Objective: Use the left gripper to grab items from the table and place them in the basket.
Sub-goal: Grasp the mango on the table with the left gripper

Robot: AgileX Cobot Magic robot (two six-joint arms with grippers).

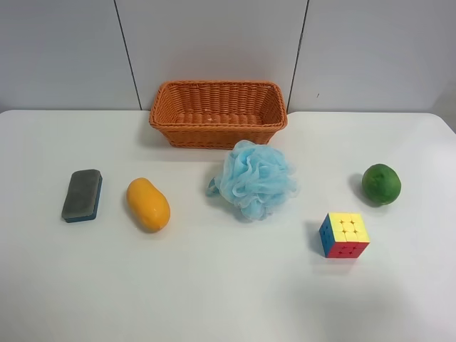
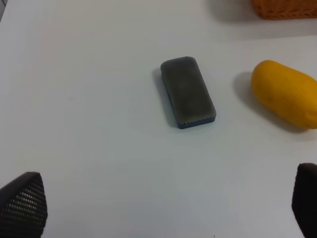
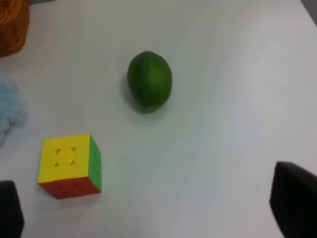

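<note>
Left claw (image 2: 163,201) agape, short of sponge (image 2: 188,92)

The table (image 1: 214,299) is plain white. The wicker basket (image 1: 217,135) is orange-brown with a tight woven pattern. The sponge (image 1: 82,195) has a dull grey top over a dark blue base. The mango (image 1: 148,204) is orange-yellow, the mesh puff (image 1: 254,178) light blue, and the round fruit (image 1: 381,184) deep green. The puzzle cube (image 1: 344,235) shows yellow, red, blue and green faces. The left gripper (image 2: 163,208) has black fingers (image 2: 22,206), one finely dotted.
</note>
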